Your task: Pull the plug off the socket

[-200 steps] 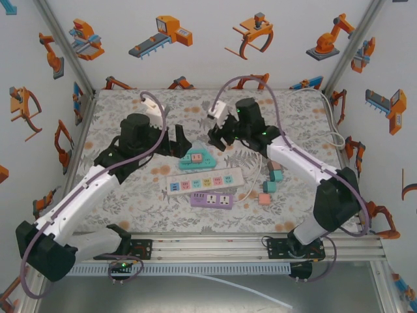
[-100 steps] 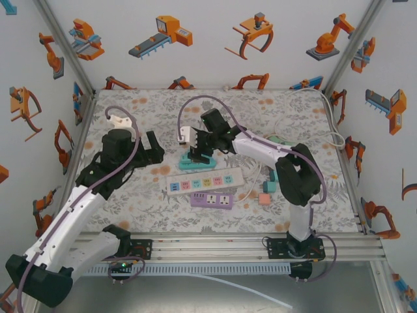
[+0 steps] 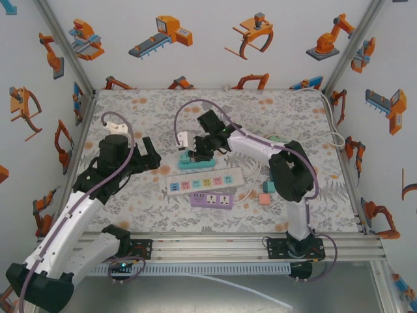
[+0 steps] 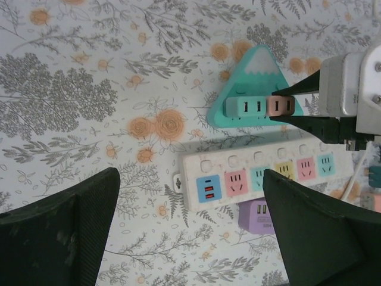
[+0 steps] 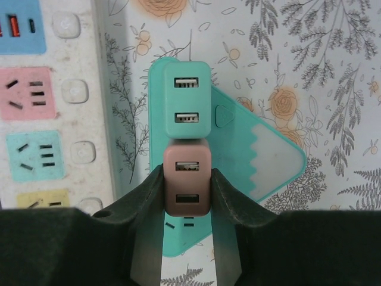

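Right gripper (image 5: 186, 176): I read both black fingers pressed against the two long sides of the salmon-pink rectangular USB charger plug (image 5: 187, 159), so the jaws are narrowed to the plug's width and holding it. In the right wrist view the plug is seated on the teal triangular mountain-shaped plastic socket block (image 5: 262, 168), end to end with a mint-green USB charger plug (image 5: 187, 101) that touches it.

Task item location: I see the socket block lying flat on the floral-patterned table cover (image 3: 293, 111), near the middle of the table and just beyond the white multi-outlet power strip (image 3: 205, 182). A purple power strip (image 3: 212, 200) lies just on the near side of the white one.

Left gripper (image 3: 148, 155): I read the jaws spread wide and holding nothing. It hangs above the cover to the left of the socket block, clear of both strips. In the left wrist view its two dark fingers frame the white strip's left end.
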